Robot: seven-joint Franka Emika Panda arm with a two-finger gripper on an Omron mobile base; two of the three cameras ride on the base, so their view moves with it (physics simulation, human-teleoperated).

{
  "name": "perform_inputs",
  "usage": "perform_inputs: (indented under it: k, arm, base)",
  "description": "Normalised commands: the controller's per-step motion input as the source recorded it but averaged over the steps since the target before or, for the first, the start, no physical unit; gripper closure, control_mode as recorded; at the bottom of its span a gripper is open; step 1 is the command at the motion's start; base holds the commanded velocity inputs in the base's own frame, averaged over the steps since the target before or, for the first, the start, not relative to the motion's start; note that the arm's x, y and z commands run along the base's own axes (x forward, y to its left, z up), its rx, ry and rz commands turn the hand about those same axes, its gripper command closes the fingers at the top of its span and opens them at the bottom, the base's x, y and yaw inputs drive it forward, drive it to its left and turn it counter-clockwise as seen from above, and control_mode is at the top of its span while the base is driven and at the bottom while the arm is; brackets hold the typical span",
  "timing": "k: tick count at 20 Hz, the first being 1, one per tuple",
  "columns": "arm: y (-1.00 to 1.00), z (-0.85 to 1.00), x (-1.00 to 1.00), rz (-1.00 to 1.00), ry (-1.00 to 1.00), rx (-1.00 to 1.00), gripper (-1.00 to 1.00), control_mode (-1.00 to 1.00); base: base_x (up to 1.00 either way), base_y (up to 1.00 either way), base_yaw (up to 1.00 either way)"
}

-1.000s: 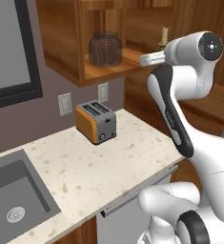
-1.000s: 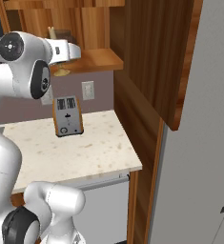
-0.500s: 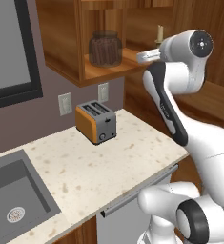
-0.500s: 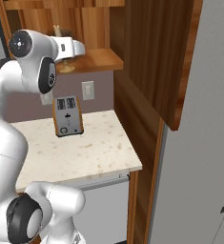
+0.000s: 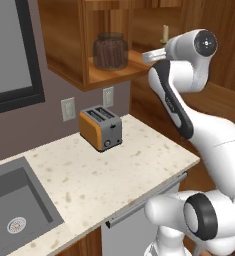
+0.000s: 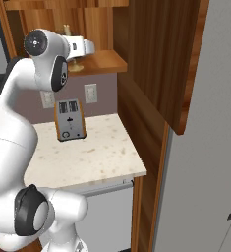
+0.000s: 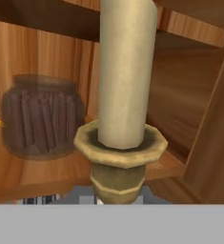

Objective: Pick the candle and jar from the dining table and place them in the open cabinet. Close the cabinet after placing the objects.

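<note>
Candle (image 7: 124,71): smooth cream cylinder, faceted brass holder.

One jar (image 5: 110,51) of dark sticks stands in the one open cabinet (image 5: 69,50). There is one candle (image 7: 125,71), seated in one brass holder (image 7: 119,162). One orange toaster (image 5: 100,128) with two slots sits on the one speckled counter (image 5: 114,175). One sink (image 5: 16,210) is sunk into that counter. Two wall outlets (image 5: 68,109) are on the wall behind the toaster. One cabinet door (image 6: 158,59) stands open. One dark-framed window (image 5: 11,50) is above the sink.
</note>
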Motion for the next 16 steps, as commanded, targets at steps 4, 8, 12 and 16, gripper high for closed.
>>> perform_inputs:
  k: [4,8,12,16]
  arm:
    - [-0.08,0.0,0.33,0.11,0.0,0.0,1.0,-1.0]
    - [0.0,0.0,0.35,0.1,0.0,0.0,1.0,-1.0]
    - [0.0,0.0,0.34,0.05,0.0,0.0,1.0,-1.0]
    - [0.0,0.0,0.29,0.01,0.0,0.0,1.0,-1.0]
  base:
    - [0.0,0.0,0.0]
    - [0.0,0.0,0.0]
    - [0.0,0.0,0.0]
    - [0.0,0.0,0.0]
